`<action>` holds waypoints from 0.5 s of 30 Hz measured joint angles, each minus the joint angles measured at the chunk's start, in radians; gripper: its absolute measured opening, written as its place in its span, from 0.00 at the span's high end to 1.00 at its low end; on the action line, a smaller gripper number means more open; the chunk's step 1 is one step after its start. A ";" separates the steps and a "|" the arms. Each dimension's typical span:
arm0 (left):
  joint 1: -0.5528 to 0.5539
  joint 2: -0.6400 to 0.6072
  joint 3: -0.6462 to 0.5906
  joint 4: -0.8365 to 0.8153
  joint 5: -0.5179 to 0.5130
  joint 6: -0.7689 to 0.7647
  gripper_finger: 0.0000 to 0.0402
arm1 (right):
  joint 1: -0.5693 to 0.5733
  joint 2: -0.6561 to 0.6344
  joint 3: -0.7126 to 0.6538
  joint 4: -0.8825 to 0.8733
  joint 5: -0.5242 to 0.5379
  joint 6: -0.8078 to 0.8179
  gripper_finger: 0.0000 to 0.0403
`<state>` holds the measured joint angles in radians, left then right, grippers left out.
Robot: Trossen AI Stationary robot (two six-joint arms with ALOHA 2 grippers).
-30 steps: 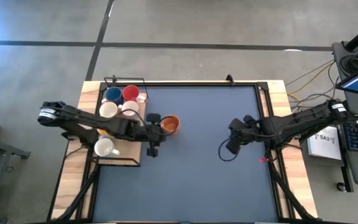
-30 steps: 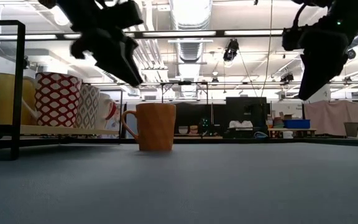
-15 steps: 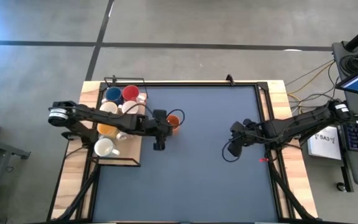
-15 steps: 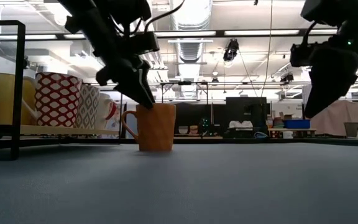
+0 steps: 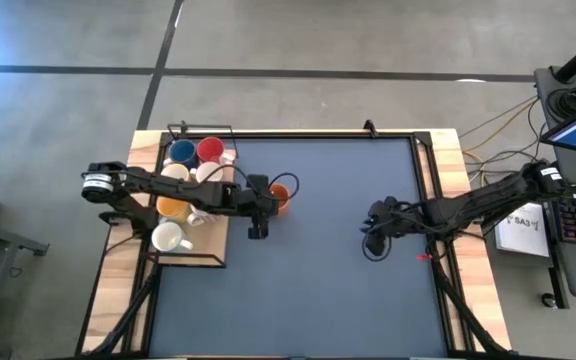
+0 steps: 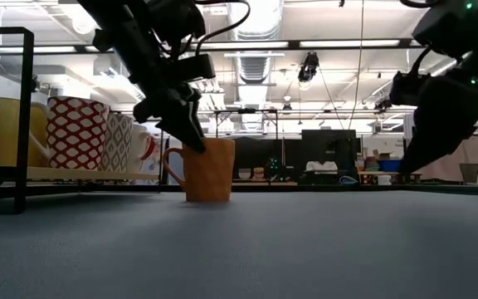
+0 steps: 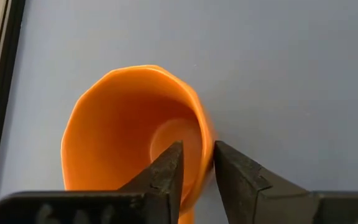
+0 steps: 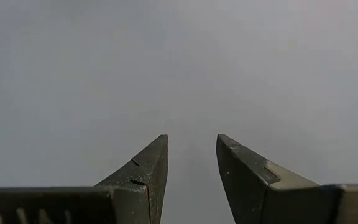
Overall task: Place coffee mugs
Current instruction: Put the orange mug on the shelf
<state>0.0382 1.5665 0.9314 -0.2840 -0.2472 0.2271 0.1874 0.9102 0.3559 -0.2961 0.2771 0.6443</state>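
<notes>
The small orange ceramic mug (image 5: 278,197) stands upright on the dark mat just beside the rack of mugs (image 5: 190,178); the left gripper (image 7: 196,163) straddles its rim wall, one finger inside, closing on it; the right gripper (image 8: 191,155) hangs well apart, open and empty

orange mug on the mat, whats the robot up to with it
The left gripper is at the orange mug, which stands upright on the dark mat. One finger is inside the cup and the other outside, straddling its rim, so it looks to be taking hold. The other mugs sit on the wooden tray at the table's left. The right gripper hangs open over bare mat, empty.
</notes>
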 joint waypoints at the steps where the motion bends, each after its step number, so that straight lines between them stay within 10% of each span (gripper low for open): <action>1: 0.001 0.000 0.000 0.000 0.000 -0.001 0.83 | 0.000 0.001 -0.020 0.051 0.000 -0.003 0.69; 15: 0.008 0.003 0.040 -0.040 0.098 -0.017 0.98 | 0.000 0.002 -0.113 0.227 0.011 0.009 0.69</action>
<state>0.0463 1.5700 0.9709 -0.3239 -0.1492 0.2099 0.1874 0.9119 0.2429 -0.0693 0.2886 0.6532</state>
